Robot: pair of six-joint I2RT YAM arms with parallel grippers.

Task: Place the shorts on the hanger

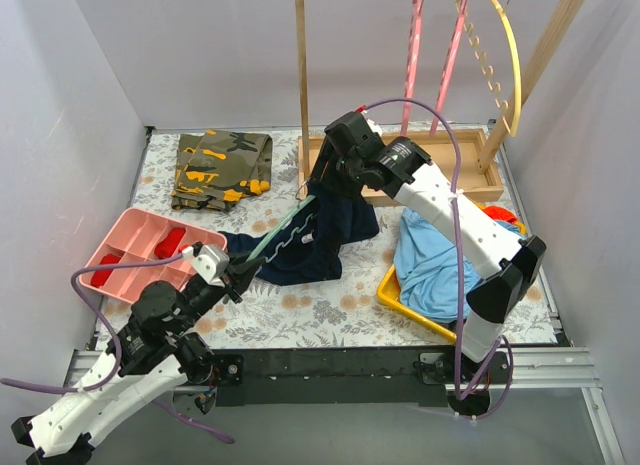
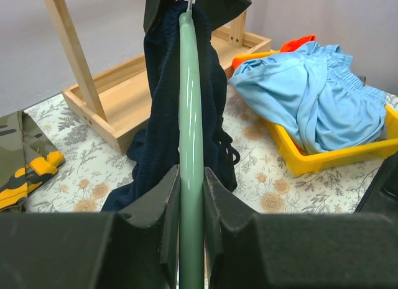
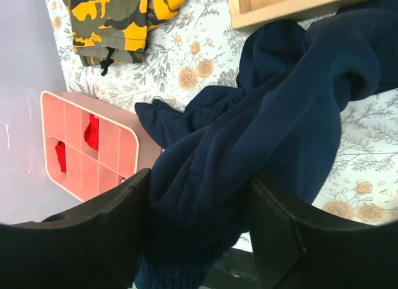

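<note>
Worktop (image 1: 330, 310): floral-print cover; both arms reach over it from the near edge.
Wooden rack (image 1: 301, 75): stands at the far edge, with pink hangers (image 1: 412, 55) and a yellow hanger (image 1: 510, 65) on its rail.
Shorts (image 1: 320, 240): dark navy, mid-worktop. The upper end is lifted just in front of the rack's base and the lower end trails onto the cover.
Light blue garment (image 1: 435, 260): heaped in a yellow tray (image 1: 400, 303) at the near right corner.
Camouflage garment (image 1: 222, 167): folded at the far left corner.
Pink tray (image 1: 140, 230): at the left edge, with red items in its compartments.
Hanger (image 1: 275, 235): pale green, slanting up against the shorts. Fabric shows on both sides of its arm.
Right gripper (image 3: 199, 196): closing on the shorts' fabric.
Left gripper (image 2: 191, 177): clamped on the hanger's arm.
Writing: none legible.
</note>
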